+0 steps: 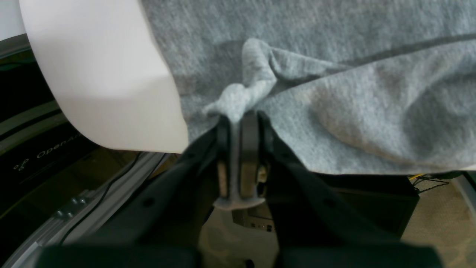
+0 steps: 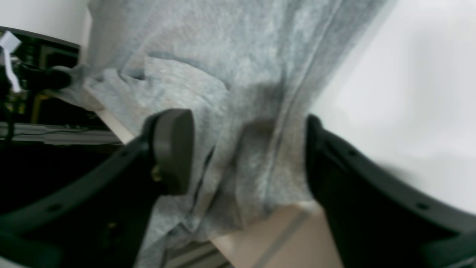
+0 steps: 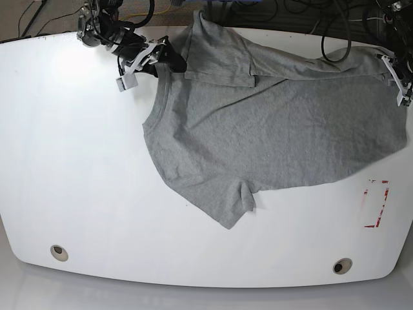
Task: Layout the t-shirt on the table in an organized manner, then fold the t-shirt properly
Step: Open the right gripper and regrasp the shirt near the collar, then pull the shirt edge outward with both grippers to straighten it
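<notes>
- Left hand (image 1: 238,123) sits at the surface's (image 3: 77,161) far edge, pinching a t-shirt (image 3: 271,135) fold.
- Right hand (image 2: 247,149) straddles the shirt's edge, fingers apart.
- Shirt lies spread, partly folded over.

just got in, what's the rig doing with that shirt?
Two arms are spreading a grey t-shirt on the white table. The left gripper is shut on a bunched bit of fabric at the table's far edge. The right gripper straddles another fold of the shirt near the far edge, jaws apart, not clamped yet. The shirt lies mostly open but skewed, with one part folded over itself; no folding has started.
</notes>
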You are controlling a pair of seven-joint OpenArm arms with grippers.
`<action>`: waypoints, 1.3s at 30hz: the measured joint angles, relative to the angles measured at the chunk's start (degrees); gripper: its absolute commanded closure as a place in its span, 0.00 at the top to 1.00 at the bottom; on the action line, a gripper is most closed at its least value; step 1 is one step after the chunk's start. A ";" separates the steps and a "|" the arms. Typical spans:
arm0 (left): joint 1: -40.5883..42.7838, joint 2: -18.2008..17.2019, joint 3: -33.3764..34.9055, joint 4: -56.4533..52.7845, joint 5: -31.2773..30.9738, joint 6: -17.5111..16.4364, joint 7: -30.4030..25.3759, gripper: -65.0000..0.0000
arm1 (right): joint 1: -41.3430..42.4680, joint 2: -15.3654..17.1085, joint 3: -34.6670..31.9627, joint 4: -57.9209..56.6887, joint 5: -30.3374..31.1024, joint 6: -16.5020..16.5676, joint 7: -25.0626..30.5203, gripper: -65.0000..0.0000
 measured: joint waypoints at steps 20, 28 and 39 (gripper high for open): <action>-1.07 -0.11 2.23 0.00 0.52 0.09 0.48 0.00 | 0.04 4.20 -0.63 0.00 -5.55 0.68 -0.50 0.00; -4.22 0.15 6.27 0.11 -0.22 0.00 -0.15 0.00 | 3.13 10.40 -0.39 -0.28 -6.67 0.37 -1.25 0.00; -9.97 3.15 12.70 0.15 -0.22 0.02 -0.42 0.00 | 8.37 18.21 -0.37 -5.03 -7.34 0.04 -1.53 0.00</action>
